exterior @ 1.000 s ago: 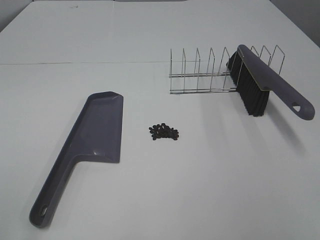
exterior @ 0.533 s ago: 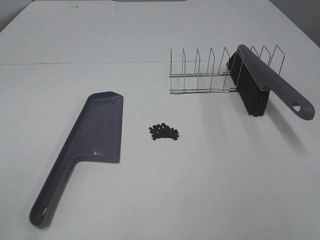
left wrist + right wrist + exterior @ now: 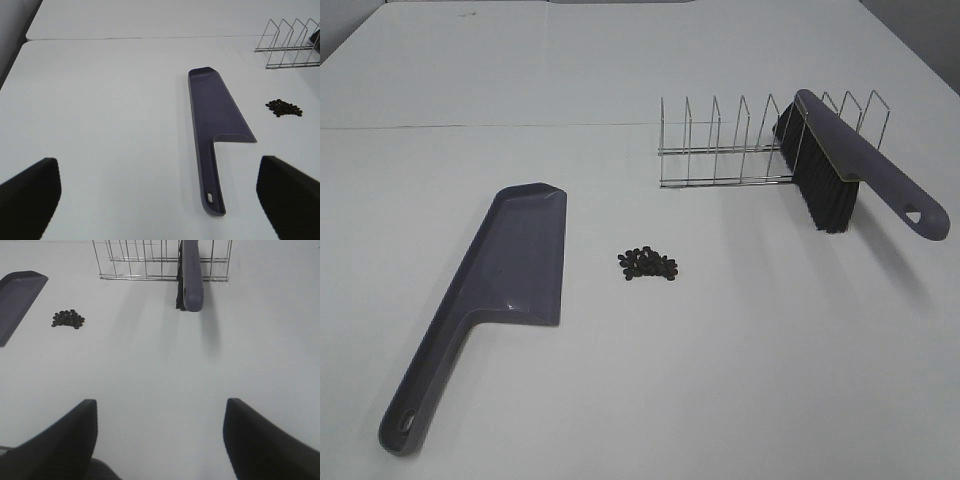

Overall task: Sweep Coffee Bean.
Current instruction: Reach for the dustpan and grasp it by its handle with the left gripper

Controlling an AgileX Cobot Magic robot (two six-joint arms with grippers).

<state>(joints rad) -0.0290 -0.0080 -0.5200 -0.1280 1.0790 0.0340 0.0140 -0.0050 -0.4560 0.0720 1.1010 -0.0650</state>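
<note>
A small heap of dark coffee beans (image 3: 647, 264) lies on the white table, also in the left wrist view (image 3: 284, 107) and the right wrist view (image 3: 68, 318). A grey-purple dustpan (image 3: 510, 270) lies flat to their left, handle toward the front; it also shows in the left wrist view (image 3: 216, 112). A grey-purple brush (image 3: 840, 165) with black bristles leans in a wire rack (image 3: 725, 150); its handle shows in the right wrist view (image 3: 192, 275). My left gripper (image 3: 157, 192) is open and empty, well short of the dustpan handle. My right gripper (image 3: 160, 437) is open and empty, short of the brush.
The wire rack (image 3: 150, 260) stands behind and to the right of the beans. The table (image 3: 720, 380) is white, with a seam running across at the back. Neither arm shows in the exterior high view.
</note>
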